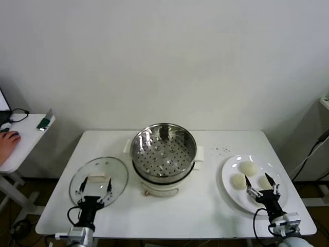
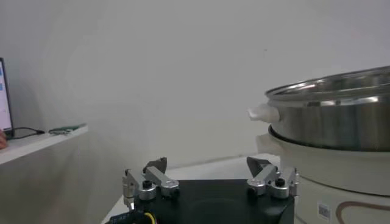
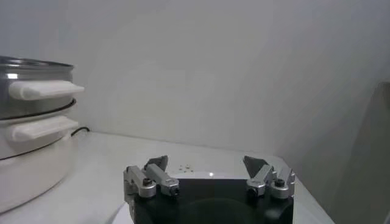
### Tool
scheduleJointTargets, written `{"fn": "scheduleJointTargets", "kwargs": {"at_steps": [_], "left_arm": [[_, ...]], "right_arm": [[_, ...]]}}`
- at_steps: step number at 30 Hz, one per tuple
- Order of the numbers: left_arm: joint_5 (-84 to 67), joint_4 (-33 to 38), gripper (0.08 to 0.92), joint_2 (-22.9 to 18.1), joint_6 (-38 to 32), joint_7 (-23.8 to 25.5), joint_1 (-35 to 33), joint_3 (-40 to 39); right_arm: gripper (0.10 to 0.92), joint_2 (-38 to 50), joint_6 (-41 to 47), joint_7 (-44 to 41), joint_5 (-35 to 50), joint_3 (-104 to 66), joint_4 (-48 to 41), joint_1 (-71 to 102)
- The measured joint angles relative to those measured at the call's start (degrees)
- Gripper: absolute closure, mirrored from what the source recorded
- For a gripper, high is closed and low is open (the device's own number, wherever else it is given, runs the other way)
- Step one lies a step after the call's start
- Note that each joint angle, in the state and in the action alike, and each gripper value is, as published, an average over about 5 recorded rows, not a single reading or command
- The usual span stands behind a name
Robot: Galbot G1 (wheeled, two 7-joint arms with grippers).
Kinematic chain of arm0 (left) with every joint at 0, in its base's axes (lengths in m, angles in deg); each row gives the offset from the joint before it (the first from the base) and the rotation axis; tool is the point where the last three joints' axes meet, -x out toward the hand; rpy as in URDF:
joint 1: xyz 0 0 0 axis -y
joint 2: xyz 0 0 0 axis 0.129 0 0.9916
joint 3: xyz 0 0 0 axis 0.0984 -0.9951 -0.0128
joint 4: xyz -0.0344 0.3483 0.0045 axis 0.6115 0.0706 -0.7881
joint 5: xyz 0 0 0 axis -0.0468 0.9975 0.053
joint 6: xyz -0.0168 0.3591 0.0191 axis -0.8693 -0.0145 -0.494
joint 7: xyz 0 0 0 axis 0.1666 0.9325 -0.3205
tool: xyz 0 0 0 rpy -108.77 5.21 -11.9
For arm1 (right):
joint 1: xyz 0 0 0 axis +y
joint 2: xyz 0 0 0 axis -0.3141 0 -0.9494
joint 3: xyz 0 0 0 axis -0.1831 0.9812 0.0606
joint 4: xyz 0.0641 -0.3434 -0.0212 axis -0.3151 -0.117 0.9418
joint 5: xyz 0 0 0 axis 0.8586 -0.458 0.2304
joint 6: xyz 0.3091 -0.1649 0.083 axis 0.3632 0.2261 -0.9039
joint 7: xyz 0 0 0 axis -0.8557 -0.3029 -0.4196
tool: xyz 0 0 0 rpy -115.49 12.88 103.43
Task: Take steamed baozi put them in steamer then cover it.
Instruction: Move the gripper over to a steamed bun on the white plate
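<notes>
Two grippers are held well above the near edge of the white counter, both spread wide and holding nothing.

The right gripper hangs over the near part of the white plate at the counter's right end. Three steamed baozi are visible on that plate: one toward the far side, one on the plate's left, and one well below the right gripper's fingers, seen between them from above. In the right wrist view the right gripper shows its two fingers well apart with empty space between them.

The left gripper hangs over the near rim of the cover, a clear glass lid lying flat on the counter's left side with its cream bar handle up. It does not touch the glass. The left wrist view shows the left gripper with fingers apart and nothing between.

The steamer stands mid-counter between the cover and the plate, uncovered, its perforated tray bare. In the left wrist view the steamer rises close beside that gripper; in the right wrist view the steamer is farther off.

A side table stands beyond the counter's left end with a person's hand resting on it.
</notes>
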Motion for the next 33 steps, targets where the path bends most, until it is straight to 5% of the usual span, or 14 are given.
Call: {"fn": "scheduleJointTargets", "kwargs": {"at_steps": [7, 20, 33], "left_arm": [[0.0, 0.7, 0.177, 0.5, 0.5, 0.2, -0.4, -0.2], [-0.1, 0.5, 0.177, 1.8, 0.4, -0.3, -0.4, -1.0], [-0.7, 0.4, 0.177, 2.3, 1.4, -0.8, -0.1, -0.8]], "right_arm": [[0.203, 10.0, 4.3, -7.3, -2.1, 2.1, -2.3, -4.4], [0.203, 33.9, 5.8, -34.3, -13.3, 16.4, -12.8, -22.4], [0.203, 36.6, 1.8, -49.1, -24.3, 52.2, -26.8, -59.2]]}}
